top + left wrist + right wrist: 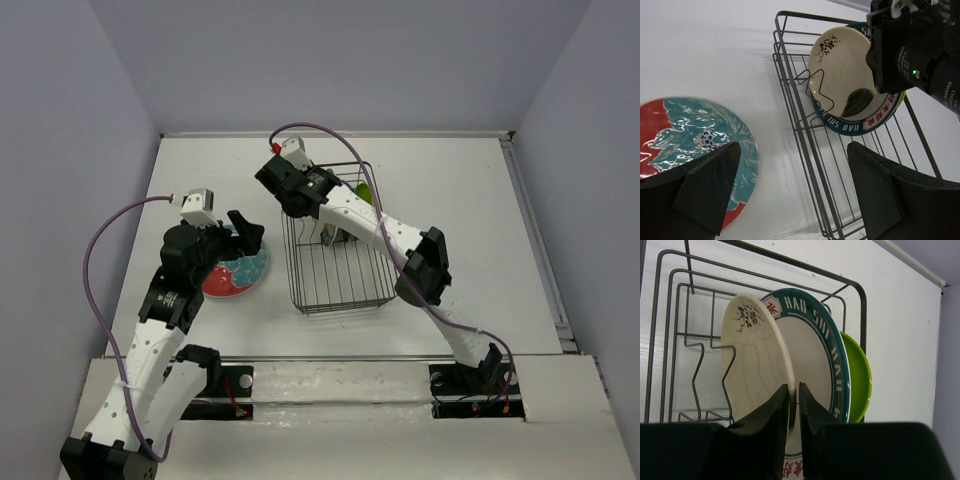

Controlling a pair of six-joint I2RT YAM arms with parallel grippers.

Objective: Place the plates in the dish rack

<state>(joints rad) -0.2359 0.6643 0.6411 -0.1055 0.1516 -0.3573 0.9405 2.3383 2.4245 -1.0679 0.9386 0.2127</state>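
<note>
Top view: the dish rack (335, 240) stands mid-bench (450, 200), with the red plate (240, 275) lying flat just left of it.

Left wrist view: the left tool (795, 175) gapes wide and empty to the left of the rack.

Right wrist view: the right tool (794, 390) apparently pinches the cream plate (755, 365), which stands upright in the rack beside the white plate (815, 365) and the green plate (860, 375).
</note>
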